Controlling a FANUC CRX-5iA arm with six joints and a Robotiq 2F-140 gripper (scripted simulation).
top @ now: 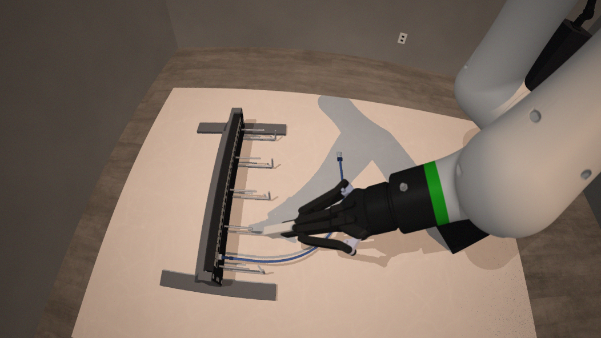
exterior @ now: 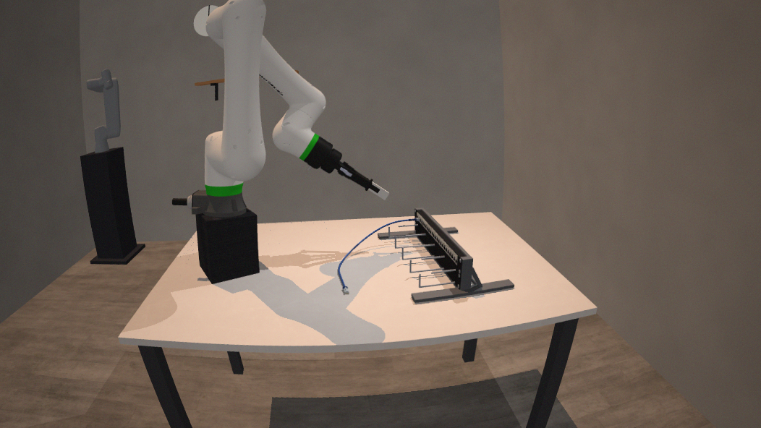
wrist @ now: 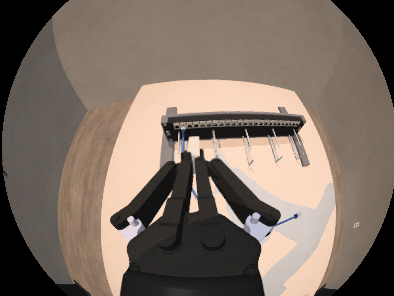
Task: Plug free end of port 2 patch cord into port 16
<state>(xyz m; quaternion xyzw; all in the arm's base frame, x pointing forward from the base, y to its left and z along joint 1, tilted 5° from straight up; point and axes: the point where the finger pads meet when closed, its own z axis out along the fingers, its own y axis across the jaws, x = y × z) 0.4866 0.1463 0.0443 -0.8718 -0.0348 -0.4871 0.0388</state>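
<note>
The dark patch-panel rack (top: pixel 222 197) stands on two flat feet on the table; it also shows in the side view (exterior: pixel 444 250) and the wrist view (wrist: pixel 234 123). The blue patch cord (top: pixel 273 258) runs from a port near the rack's near end and curves across the table. Its free plug (top: pixel 339 156) lies on the table, apart from the rack, and shows in the side view (exterior: pixel 344 290) too. My gripper (top: pixel 273 229) (exterior: pixel 380 192) (wrist: pixel 194 144) is shut and empty, well above the table, its fingertips pointing toward the rack.
Several thin metal cable-support bars (top: pixel 254 163) stick out from the rack toward the arm. The arm's black base block (exterior: pixel 226 244) stands at the table's back left. The table edge (exterior: pixel 372 345) lies in front of the rack.
</note>
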